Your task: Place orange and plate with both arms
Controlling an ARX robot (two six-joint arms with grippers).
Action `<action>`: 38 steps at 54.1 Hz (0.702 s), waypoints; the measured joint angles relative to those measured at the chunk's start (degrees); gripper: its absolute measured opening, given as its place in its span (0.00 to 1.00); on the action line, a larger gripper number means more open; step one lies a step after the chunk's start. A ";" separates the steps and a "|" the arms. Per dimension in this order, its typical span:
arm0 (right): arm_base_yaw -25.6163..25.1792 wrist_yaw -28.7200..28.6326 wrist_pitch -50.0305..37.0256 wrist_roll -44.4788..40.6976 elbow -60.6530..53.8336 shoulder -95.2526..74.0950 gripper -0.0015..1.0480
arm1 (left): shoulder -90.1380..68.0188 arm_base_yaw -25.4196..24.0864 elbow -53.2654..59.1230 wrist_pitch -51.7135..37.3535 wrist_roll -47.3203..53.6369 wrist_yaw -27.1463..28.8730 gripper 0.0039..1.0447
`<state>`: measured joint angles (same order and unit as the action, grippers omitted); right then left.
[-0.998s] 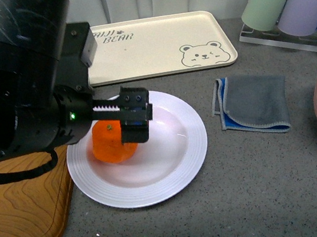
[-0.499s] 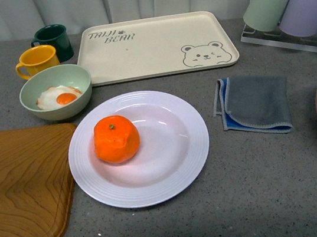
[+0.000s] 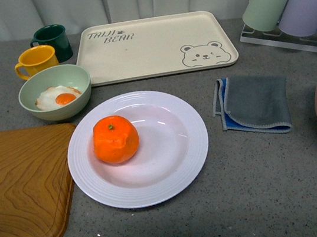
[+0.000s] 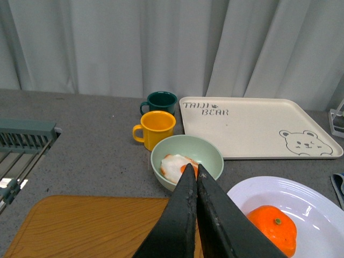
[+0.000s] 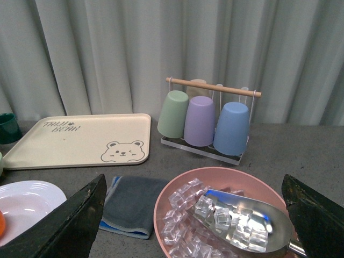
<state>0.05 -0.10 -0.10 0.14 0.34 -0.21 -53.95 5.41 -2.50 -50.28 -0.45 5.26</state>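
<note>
The left gripper (image 4: 194,169) has drawn back out of the front view, its fingers pressed together and empty, leaving the orange (image 3: 115,139) resting free on the plate (image 3: 190,160), left of its centre, on the table (image 3: 265,192). The right gripper (image 5: 193,183) stands spread wide, well off to the right, so the placing looks done.

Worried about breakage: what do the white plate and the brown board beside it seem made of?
Plate: glossy white with soft highlights, probably glazed ceramic, possibly melamine. Board: visible wood grain, low sheen, so wood or a wood-print tray.
</note>
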 joint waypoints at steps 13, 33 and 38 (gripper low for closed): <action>0.00 0.00 0.00 0.00 0.00 0.00 0.91 | 10.62 -5.20 1.29 8.79 0.02 -5.01 0.03; 0.00 0.00 0.00 0.00 0.00 0.00 0.91 | 27.58 -5.27 1.33 24.00 0.02 -5.14 0.03; 0.00 0.00 0.00 0.00 0.00 0.00 0.91 | 31.12 -5.27 1.36 27.36 0.02 -5.14 0.03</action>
<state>0.05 -0.10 -0.10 0.14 0.34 -0.21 -22.83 0.14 -1.15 -22.92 -0.43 0.12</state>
